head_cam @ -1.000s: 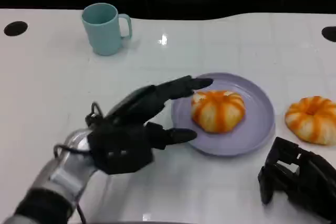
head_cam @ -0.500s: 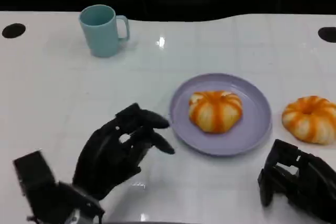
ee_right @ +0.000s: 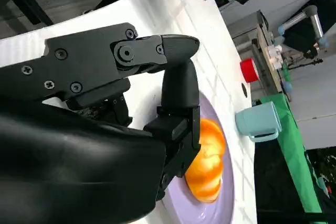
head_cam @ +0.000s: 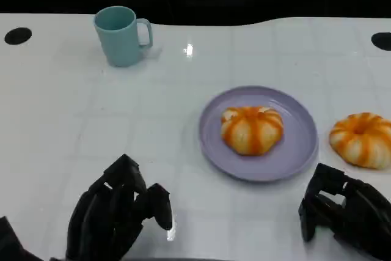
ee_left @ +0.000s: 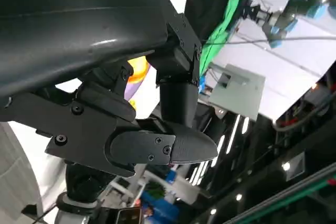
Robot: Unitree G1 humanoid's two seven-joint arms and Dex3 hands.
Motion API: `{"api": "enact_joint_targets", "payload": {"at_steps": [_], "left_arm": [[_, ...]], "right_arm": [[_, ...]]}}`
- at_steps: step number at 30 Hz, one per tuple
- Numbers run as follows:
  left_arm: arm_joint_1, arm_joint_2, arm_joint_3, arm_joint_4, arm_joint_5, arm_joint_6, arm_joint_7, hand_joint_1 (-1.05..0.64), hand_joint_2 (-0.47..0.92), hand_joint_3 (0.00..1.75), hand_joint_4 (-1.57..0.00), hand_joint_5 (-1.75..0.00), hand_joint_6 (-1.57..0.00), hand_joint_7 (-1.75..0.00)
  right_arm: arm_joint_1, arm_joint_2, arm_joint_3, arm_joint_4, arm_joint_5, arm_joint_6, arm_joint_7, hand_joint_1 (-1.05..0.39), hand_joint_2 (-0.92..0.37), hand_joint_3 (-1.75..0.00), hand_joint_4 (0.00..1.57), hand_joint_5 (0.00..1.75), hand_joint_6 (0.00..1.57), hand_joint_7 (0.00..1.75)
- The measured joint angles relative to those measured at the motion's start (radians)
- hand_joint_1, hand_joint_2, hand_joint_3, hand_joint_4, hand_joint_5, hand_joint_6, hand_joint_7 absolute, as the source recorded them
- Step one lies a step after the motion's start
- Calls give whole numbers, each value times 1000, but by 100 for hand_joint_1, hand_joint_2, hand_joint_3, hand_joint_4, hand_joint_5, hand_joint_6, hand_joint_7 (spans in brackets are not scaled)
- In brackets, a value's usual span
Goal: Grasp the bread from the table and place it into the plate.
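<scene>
— Any writing or labels on what's in front of you?

— None that I can read. The teal mug [head_cam: 121,33] is plain, the lavender plate [head_cam: 299,151] is plain, and the white table [head_cam: 79,120] carries only faint grid lines and a dark round spot near each far corner.

— Where is the bread?

— One bread [head_cam: 252,129] sits on the plate, a little toward the side nearest my left hand, touching nothing but the plate. A second bread [head_cam: 363,139] lies on the table just beside the plate, on my right side, apart from the rim.

— Which way does the one on the plate point?

— It is round, like a small pumpkin, so I can't give it a long axis. It rests flat with its dimpled centre facing up and orange stripes running out from the middle over a pale crust. My right wrist view shows it [ee_right: 207,166] as an orange mound on the lavender surface [ee_right: 226,203], with the mug [ee_right: 260,121] further off.

— And your hands?

— My left hand [head_cam: 116,215] is at the near edge of the table, well apart from the plate, fingers curled downward and holding nothing. My right hand [head_cam: 345,212] is low at the near right, close to the second bread but not touching it, fingers bent in, also holding nothing.
</scene>
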Motion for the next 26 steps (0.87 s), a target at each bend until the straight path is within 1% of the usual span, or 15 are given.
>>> {"api": "enact_joint_targets", "payload": {"at_steps": [8, 17, 20, 26], "left_arm": [[43, -12, 41, 0, -25, 53, -57, -76, 92, 29, -94, -175, -74, -172], [65, -11, 50, -1, -17, 85, -77, -75, 92, 27, -94, -175, -73, -170], [63, -12, 53, 2, -15, 84, -84, -74, 92, 27, -95, -175, -76, -166], [34, -17, 65, 25, -7, 85, -83, -74, 92, 24, -96, -175, -75, -167]], "right_arm": [[7, 0, 0, -18, 5, 33, 1, -59, -92, -23, 73, 174, 64, 154], [27, 0, 1, -37, 0, 29, 0, -59, -92, -25, 73, 174, 64, 156], [28, 0, 1, -38, -1, 27, -2, -61, -92, -23, 74, 175, 65, 156], [8, -3, -1, -5, 0, 13, 7, -60, -92, -25, 74, 175, 63, 159]]}}
